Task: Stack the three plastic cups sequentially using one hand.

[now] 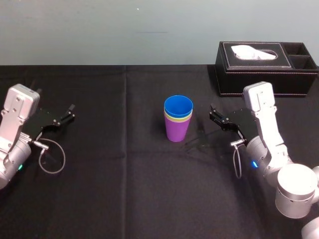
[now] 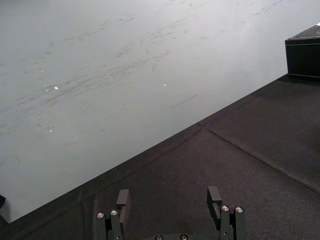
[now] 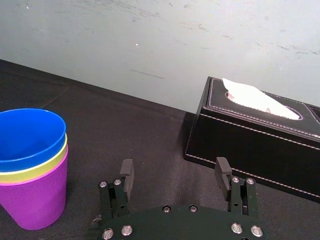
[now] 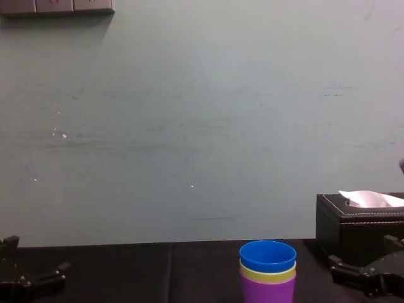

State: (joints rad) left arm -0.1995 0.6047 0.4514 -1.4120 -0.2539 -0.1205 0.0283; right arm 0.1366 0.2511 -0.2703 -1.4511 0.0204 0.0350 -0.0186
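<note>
Head view, left to right. Left gripper (image 1: 73, 111) idling at left of table (image 1: 124, 189), fingers parted, holding nothing. Three cups sitting nested mid-table: purple cup (image 1: 177, 131) at bottom, yellow-green cup (image 3: 35, 170) in middle, blue cup (image 1: 178, 106) on top. Right gripper (image 1: 211, 113) hanging just right of stack, fingers parted, empty, apart from cups. Risk: leftward swing tipping light stack; rightward, far swing striking tissue box (image 1: 259, 72).

Silver-grey arms (image 1: 15, 122), black two-fingered left gripper (image 1: 73, 111) and right gripper (image 1: 211, 112), silver screws (image 3: 119, 182), looping grey cables (image 1: 64, 159), small lights (image 1: 254, 164) glowing.
</note>
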